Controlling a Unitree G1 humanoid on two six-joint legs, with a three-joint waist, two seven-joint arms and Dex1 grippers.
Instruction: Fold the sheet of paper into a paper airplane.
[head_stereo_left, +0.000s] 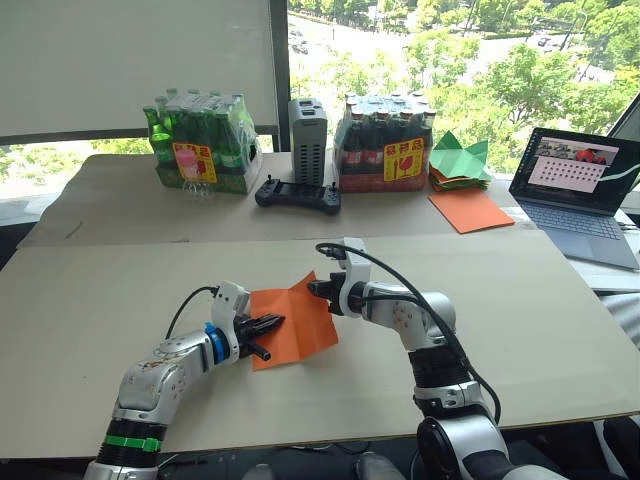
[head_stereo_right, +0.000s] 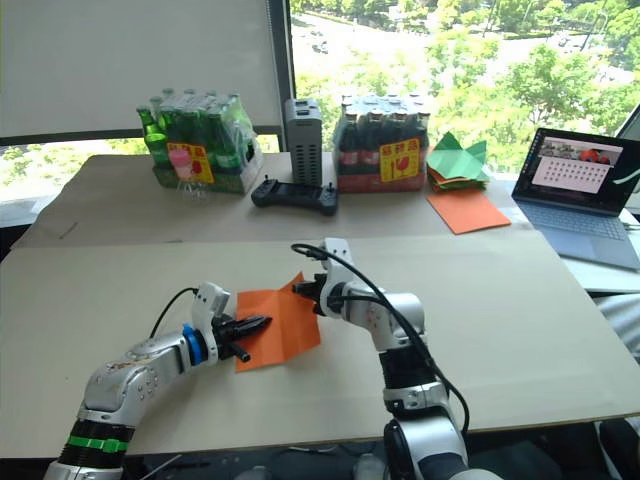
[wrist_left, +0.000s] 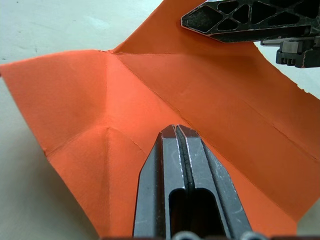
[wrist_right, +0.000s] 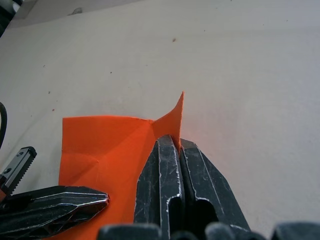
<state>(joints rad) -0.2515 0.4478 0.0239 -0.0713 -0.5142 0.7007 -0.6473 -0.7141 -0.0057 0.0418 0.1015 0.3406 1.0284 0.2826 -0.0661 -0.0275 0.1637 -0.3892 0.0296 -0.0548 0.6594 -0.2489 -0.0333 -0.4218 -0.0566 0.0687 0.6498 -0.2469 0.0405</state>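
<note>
I've got the sheet (head_stereo_left: 293, 322) mid-table, between both grippers. Right gripper (head_stereo_left: 318, 289) is pinching the raised far corner, fingers pressed together on it. Left gripper (head_stereo_left: 270, 323) lies closed, flat on the sheet, pinning it. To fold well, I'd carry that corner over along the crease while the left keeps its weight down. Both forearms reach in low, tips facing across the paper, right wrist slightly higher.

Matt, creased orange sheet of paper (head_stereo_left: 292, 320) on smooth, matt beige table (head_stereo_left: 520, 300).
</note>
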